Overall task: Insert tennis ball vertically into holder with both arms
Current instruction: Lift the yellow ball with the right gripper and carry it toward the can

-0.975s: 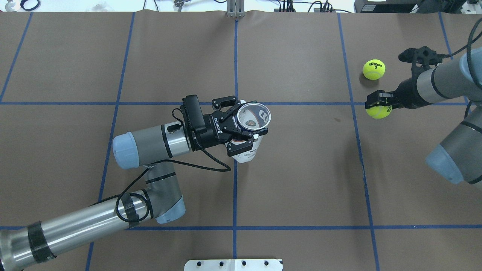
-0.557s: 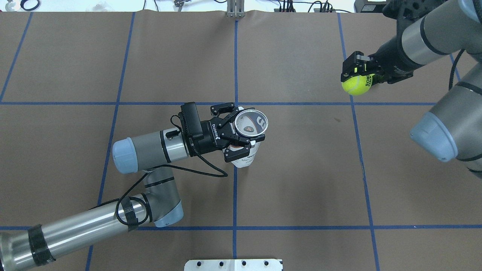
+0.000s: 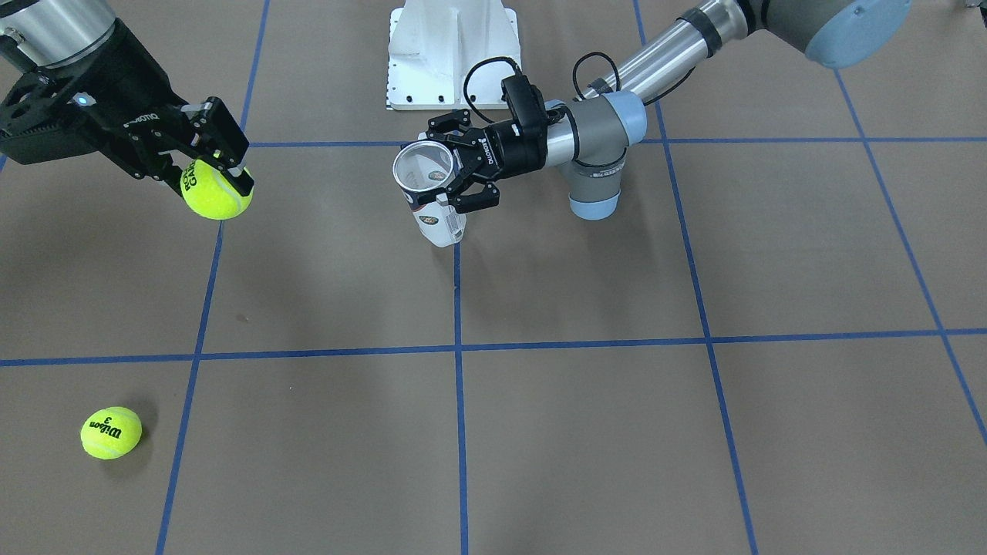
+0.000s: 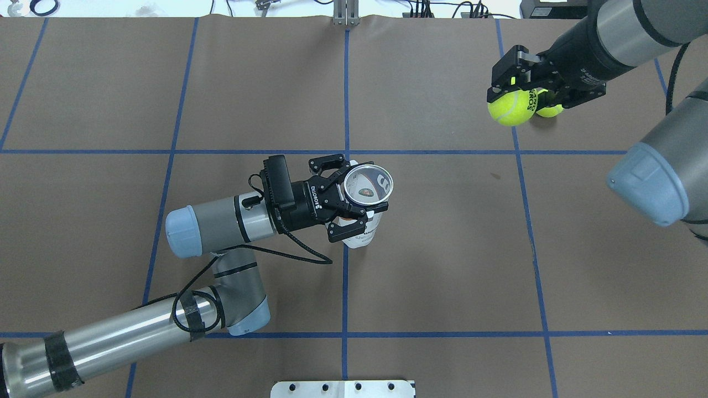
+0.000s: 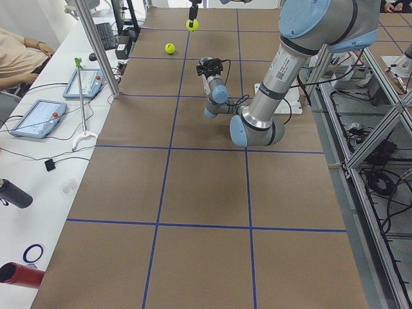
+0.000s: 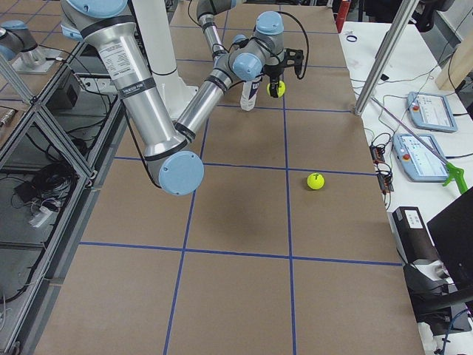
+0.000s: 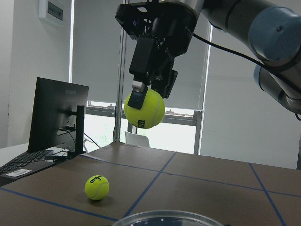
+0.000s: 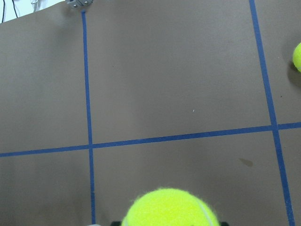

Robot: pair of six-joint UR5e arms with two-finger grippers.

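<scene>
The holder [image 4: 362, 232], a clear tube with a white and navy label, is held upright above the table's middle with its silver-rimmed mouth [image 4: 368, 185] open upward. My left gripper [image 4: 354, 193] is shut on the holder just below the rim; both also show in the front view, holder [image 3: 441, 223] and gripper [image 3: 459, 163]. My right gripper [image 4: 511, 97] is shut on a yellow tennis ball [image 4: 509, 108] and holds it high above the far right of the table. It also shows in the front view [image 3: 216, 189] and the left wrist view [image 7: 144, 109]. The holder's rim [image 7: 164, 219] shows at that view's bottom edge.
A second tennis ball marked Wilson 3 [image 3: 111, 432] lies on the table below and beyond my right gripper, half hidden in the overhead view [image 4: 551, 110]. The white pedestal base [image 3: 451, 54] stands at the table's near edge. A side bench with tablets [image 5: 38, 116] runs along the far side.
My right gripper has lifted the ball off the table and carried it up and towards the far side and centre. My left gripper and the holder shifted slightly towards the robot.
</scene>
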